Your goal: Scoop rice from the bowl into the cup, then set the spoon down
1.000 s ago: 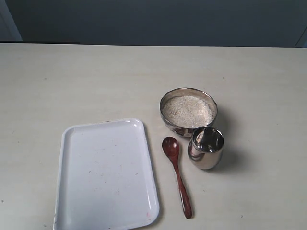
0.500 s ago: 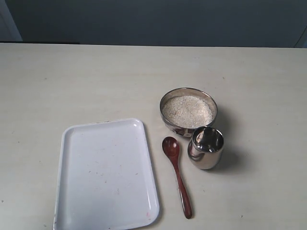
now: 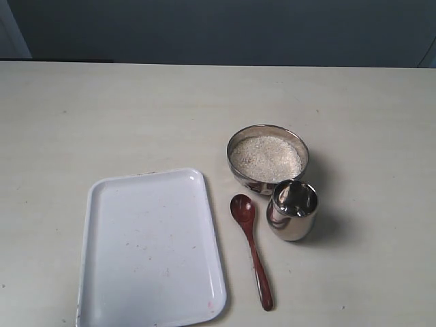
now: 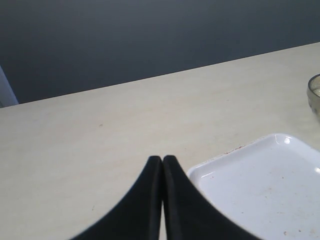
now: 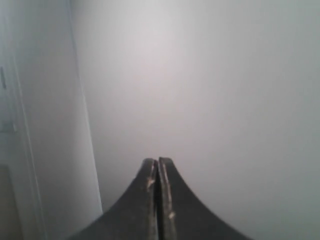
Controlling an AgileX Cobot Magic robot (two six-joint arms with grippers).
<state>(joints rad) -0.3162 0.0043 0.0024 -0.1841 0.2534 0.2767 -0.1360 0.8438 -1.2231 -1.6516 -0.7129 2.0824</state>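
Observation:
On the table a shiny steel bowl (image 3: 268, 159) holds pale rice (image 3: 266, 158). Just in front of it stands the smaller steel cup (image 3: 292, 210). A dark reddish wooden spoon (image 3: 252, 248) lies flat to the left of the cup, its round end toward the bowl. Neither gripper shows in the exterior view. In the left wrist view my left gripper (image 4: 162, 159) is shut with nothing in it, hovering over bare table beside the tray corner; the bowl's rim (image 4: 315, 95) peeks in at the edge. My right gripper (image 5: 158, 161) is shut and empty, facing a plain pale wall.
A white rectangular tray (image 3: 151, 248) lies left of the spoon, near the table's front edge, and its corner (image 4: 260, 180) shows in the left wrist view. A dark wall runs behind the table's far edge.

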